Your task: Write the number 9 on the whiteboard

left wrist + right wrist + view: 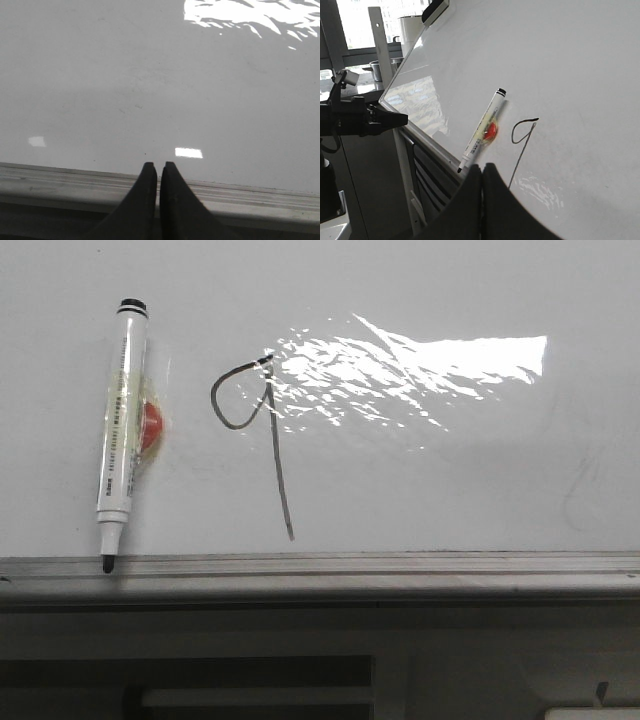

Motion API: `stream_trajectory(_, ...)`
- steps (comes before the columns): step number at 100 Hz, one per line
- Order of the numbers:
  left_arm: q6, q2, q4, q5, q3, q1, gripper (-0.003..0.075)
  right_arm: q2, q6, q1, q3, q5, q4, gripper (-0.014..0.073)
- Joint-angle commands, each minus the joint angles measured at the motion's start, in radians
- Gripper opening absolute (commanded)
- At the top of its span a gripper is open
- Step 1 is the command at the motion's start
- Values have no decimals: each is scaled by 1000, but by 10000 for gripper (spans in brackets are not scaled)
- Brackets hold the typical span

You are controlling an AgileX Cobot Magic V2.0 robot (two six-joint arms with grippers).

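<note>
The whiteboard fills the front view, with a bright glare patch at upper right and a grey edge rail below. The number 9 is drawn on it in thin dark line, a small loop with a long slanted tail. It also shows in the right wrist view. A white marker lies against the board left of the 9, uncapped tip down on the rail. My left gripper is shut and empty over the rail. My right gripper is shut and empty.
A red magnet sits behind the marker. A dark cabinet front lies below the rail. Faint grey smudges mark the board at right. In the right wrist view my left arm reaches toward the board's edge, with a metal post behind.
</note>
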Motion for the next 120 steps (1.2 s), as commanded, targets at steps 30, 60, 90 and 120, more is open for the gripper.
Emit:
stream_trajectory(30, -10, -28, 3, -38, 17, 1, -20, 6, 9, -339, 116, -441, -25, -61)
stream_trajectory(60, -10, -28, 3, -38, 17, 1, -20, -27, 129, -686, 124, -246, -179, -61)
stream_trajectory(90, -10, -28, 3, -38, 17, 1, -20, -243, 133, -861, 124, 265, -175, -61)
stream_trajectory(120, -10, -28, 3, -38, 17, 1, -20, -277, 95, -906, 124, 501, -154, -61)
